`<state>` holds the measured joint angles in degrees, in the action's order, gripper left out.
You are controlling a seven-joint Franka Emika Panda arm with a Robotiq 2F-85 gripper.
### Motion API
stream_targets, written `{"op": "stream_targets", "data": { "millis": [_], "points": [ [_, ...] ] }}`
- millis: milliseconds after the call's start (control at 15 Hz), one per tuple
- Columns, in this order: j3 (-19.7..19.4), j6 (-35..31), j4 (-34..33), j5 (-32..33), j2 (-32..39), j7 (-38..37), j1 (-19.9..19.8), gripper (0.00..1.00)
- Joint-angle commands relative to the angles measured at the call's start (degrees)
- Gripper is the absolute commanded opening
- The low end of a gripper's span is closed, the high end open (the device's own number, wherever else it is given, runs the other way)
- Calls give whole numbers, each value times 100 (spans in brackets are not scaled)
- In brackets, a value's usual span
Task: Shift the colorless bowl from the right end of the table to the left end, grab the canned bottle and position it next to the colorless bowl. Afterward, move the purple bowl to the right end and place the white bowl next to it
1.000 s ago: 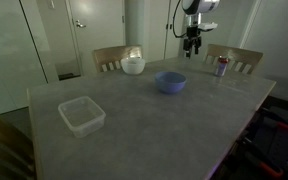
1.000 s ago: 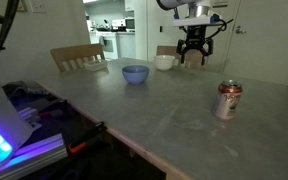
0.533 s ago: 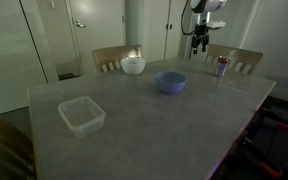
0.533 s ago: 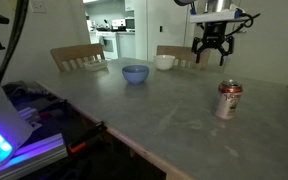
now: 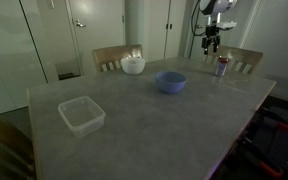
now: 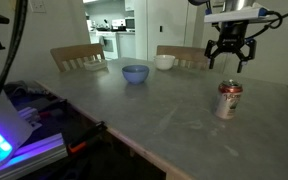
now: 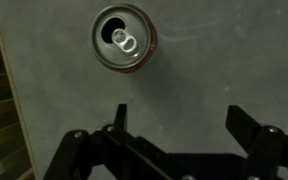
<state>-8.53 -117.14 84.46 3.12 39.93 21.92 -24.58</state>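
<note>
Grey matte table [image 5: 149,130], clear squarish plastic container [image 5: 81,116] looking empty at its near-left end

Round blue-purple bowl [image 5: 170,82] and small white round bowl [image 5: 133,66] sit further back, insides unclear. Small red-and-white drink can [image 6: 229,100] stands far right, top open; likely light, dentable, slick, so pinch mid-body. Gripper [image 6: 230,58] hovers over it, spread wide, empty.

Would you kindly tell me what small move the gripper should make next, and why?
Probably slide the open gripper across until it is centred over the canned bottle, and only then lower it. In the wrist view the upright canned bottle sits beyond the fingertips and off to one side of the gap. In an exterior view the gripper hangs above it without touching.
</note>
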Motion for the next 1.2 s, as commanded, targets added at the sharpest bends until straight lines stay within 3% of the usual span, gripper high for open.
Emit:
{"op": "stream_targets", "data": {
  "millis": [0,1133],
  "points": [
    [-98,151,-137,1,144,152,-168,100],
    [-378,718,-104,28,309,-331,-299,100]
  ]
}}
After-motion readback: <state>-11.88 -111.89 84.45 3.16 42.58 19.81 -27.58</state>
